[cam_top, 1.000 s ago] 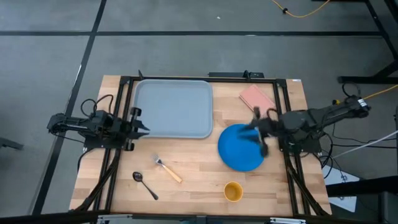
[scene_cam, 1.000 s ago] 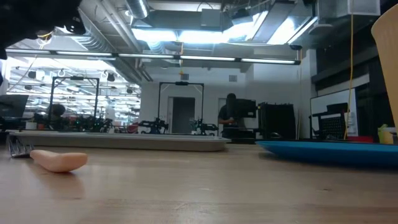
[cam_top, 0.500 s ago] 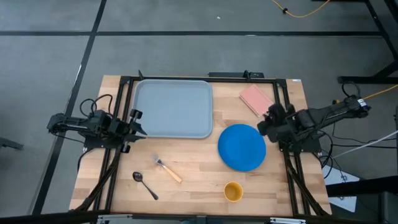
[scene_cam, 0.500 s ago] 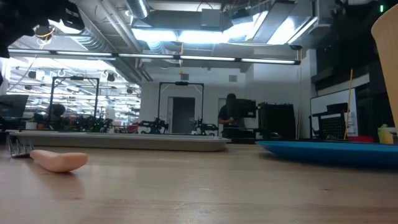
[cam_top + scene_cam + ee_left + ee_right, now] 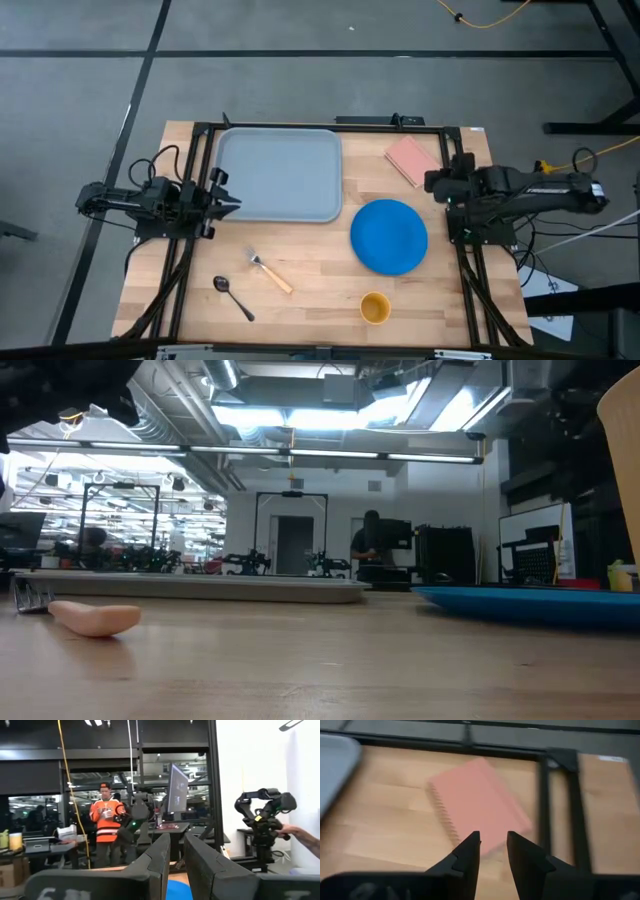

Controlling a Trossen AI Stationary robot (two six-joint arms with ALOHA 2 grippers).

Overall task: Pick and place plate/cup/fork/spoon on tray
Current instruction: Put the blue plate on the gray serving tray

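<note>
Plate [image 5: 389, 236] lies flat near table's right edge, beside tray [image 5: 278, 175] | stiff, slick, low rim: you'd pinch its edge | right gripper [image 5: 432, 182] narrowly parted, empty, by pink pad [image 5: 412, 159] | left gripper [image 5: 232, 207] narrowly parted, empty, at tray's left rim.

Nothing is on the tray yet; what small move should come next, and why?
Probably bring the right gripper down to the plate beside it: its narrowly parted fingers are empty, aimed at the pink pad, and the tray holds nothing.
</note>
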